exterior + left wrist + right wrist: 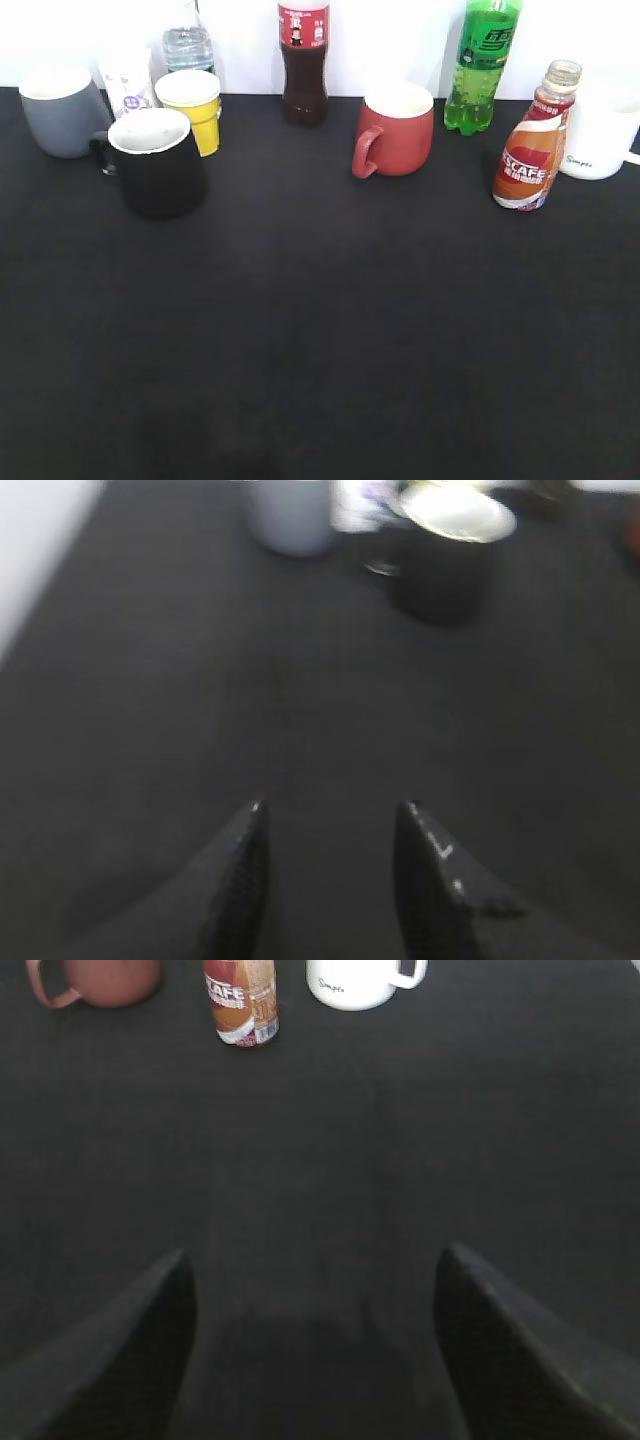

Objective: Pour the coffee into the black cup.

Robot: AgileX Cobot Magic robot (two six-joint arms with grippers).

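Right wrist view has the coffee (241, 1002) standing well ahead of the right gripper (315, 1270), slightly left; jaws wide apart, holding nothing. Left gripper (332, 808) is parted and empty too, black cup (445, 555) far ahead to its right.

the cup (158, 162) stands at the left of the tabletop (320, 350), a mug (62, 110) behind it to the left and a paper cup (192, 107) just behind. the coffee (534, 140) stands at the right, a mug (603, 128) just right of it, another mug (396, 130) to its left, and two bottles (304, 60) (482, 65) along the back.
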